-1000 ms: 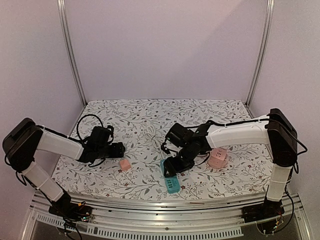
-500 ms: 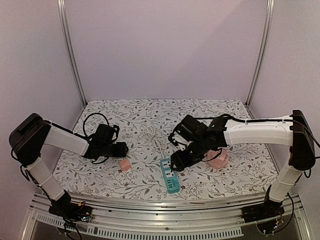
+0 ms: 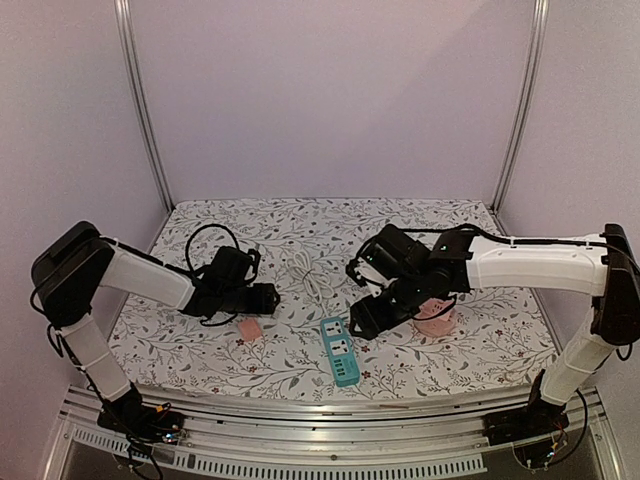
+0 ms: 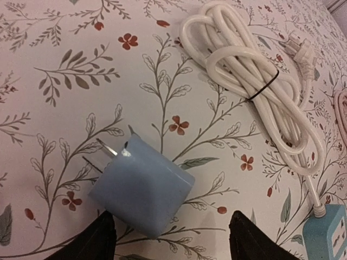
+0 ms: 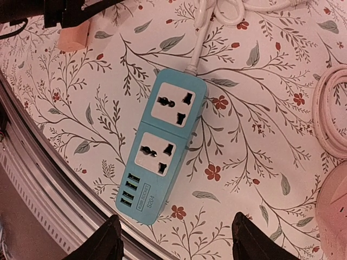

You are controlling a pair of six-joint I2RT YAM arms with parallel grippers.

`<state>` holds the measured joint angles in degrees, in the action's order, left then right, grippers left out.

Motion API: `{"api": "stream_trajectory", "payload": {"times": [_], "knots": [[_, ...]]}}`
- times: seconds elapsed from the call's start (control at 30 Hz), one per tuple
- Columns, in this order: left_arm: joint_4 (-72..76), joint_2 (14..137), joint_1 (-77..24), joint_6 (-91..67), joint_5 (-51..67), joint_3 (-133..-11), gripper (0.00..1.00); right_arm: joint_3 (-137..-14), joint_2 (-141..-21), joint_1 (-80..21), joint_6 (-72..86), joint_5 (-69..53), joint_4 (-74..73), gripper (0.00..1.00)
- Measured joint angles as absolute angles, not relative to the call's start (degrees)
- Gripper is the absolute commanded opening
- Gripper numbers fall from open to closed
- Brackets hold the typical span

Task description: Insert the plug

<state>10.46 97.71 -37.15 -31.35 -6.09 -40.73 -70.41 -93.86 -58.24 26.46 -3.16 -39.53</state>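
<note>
Approach seems the step in hand: over floral cloth (image 5: 260,135) the right gripper (image 5: 176,238) hangs spread above the glossy turquoise power strip (image 5: 162,157), while the left gripper (image 4: 174,241), wide and empty, frames the rounded pale-blue plug (image 4: 142,192) just ahead, metal prongs (image 4: 108,150) pointing away, which it should next close on.

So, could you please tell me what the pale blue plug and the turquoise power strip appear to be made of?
Pale blue rounded plug: likely moulded plastic, smooth, semi-gloss, given the soft highlight by its metal-looking prongs. Turquoise oblong power strip: seemingly hard plastic, satin, with white socket faces and crisp moulded edges.
</note>
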Motion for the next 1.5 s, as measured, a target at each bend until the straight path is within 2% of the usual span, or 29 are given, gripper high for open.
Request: {"api": "stream_trajectory", "payload": {"times": [0.3,0.47,0.6,0.77,0.93,1.3,1.5], "knots": [[12.6,101.7,-41.0,-34.6,-4.2,-44.2,0.7,-68.9,-92.4,-58.2,26.4,-1.5,-39.8,0.68],[11.6,96.9,-41.5,-33.3,-9.0,-42.1,0.7,-68.6,-91.6,-58.2,25.6,2.4,-39.6,0.72],[10.8,91.2,-39.8,-31.4,-12.4,-40.8,0.65,-66.5,-91.1,-58.5,23.4,6.7,-35.5,0.73],[10.9,90.7,-34.8,-29.6,-12.9,-40.5,0.59,-63.8,-91.6,-58.9,16.5,8.8,-27.6,0.74],[11.3,96.0,-31.9,-27.5,-10.4,-42.1,0.58,-72.2,-98.3,-59.1,8.6,6.3,-23.3,0.74],[13.4,102.3,-29.7,-26.4,-2.0,-45.3,0.4,-75.3,-103.5,-59.2,2.2,3.7,-21.4,0.74],[17.5,104.0,-29.9,-27.9,2.2,-45.1,0.33,-75.3,-103.7,-59.2,-1.2,2.2,-21.1,0.74]]}}
